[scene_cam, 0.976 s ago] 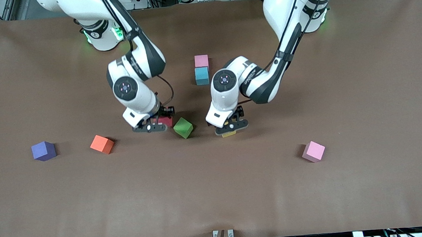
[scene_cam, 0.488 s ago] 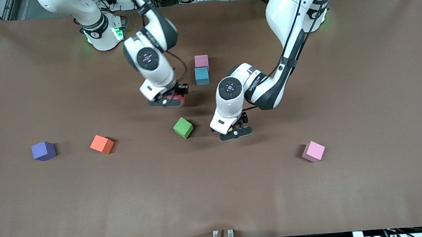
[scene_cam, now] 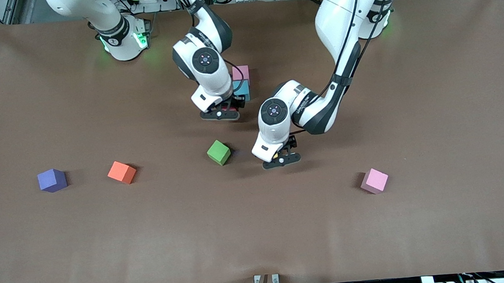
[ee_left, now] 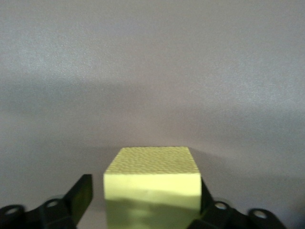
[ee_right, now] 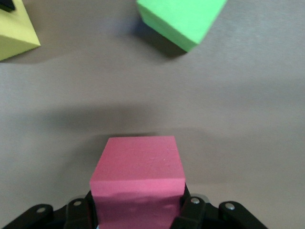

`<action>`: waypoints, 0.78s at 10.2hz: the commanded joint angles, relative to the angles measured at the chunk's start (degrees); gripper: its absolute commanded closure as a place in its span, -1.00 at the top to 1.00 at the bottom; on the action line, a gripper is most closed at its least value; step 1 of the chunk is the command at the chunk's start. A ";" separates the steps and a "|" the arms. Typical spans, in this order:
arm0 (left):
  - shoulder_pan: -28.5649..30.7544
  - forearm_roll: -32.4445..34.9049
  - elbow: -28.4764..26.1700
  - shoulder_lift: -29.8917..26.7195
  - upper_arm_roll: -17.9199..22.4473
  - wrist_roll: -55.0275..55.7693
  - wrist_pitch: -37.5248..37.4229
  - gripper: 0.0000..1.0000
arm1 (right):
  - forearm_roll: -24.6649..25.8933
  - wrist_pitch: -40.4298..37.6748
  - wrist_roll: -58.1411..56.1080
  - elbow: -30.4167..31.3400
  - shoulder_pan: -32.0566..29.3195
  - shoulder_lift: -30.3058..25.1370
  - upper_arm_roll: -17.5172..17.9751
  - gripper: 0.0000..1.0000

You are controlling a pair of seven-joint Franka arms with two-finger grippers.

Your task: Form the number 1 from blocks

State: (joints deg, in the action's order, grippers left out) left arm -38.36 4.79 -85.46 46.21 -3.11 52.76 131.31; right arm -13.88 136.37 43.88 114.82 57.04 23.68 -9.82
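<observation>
A pink block (scene_cam: 240, 71) and a light blue block (scene_cam: 242, 90) sit touching in a line at mid-table. My right gripper (scene_cam: 220, 114) is shut on the red block (ee_right: 138, 174) and holds it low over the table just beside the light blue block. Nearer the camera, the green block (scene_cam: 218, 152) lies turned at an angle. Beside it, my left gripper (scene_cam: 281, 161) is down at the table and open around the yellow block (ee_left: 151, 179). One finger touches the block and the other finger (ee_left: 80, 193) stands apart from it.
A paler pink cube (scene_cam: 374, 181) lies nearer the camera toward the left arm's end. An orange cube (scene_cam: 121, 172) and a purple cube (scene_cam: 52, 180) lie toward the right arm's end. The mat's front edge is well clear of all the cubes.
My right gripper has carried the red block from beside the green block over to the light blue block. My left gripper sank slightly over the yellow block and has stayed there.
</observation>
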 commanded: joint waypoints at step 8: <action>0.13 -0.99 1.35 -0.68 -0.31 -0.11 -0.62 -1.00 | -1.06 -0.58 1.03 -4.17 4.66 4.98 1.82 0.26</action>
State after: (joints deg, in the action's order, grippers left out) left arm -38.36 4.67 -84.63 46.25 -3.20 52.77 131.32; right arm -14.38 136.32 44.23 111.26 61.26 28.38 -8.01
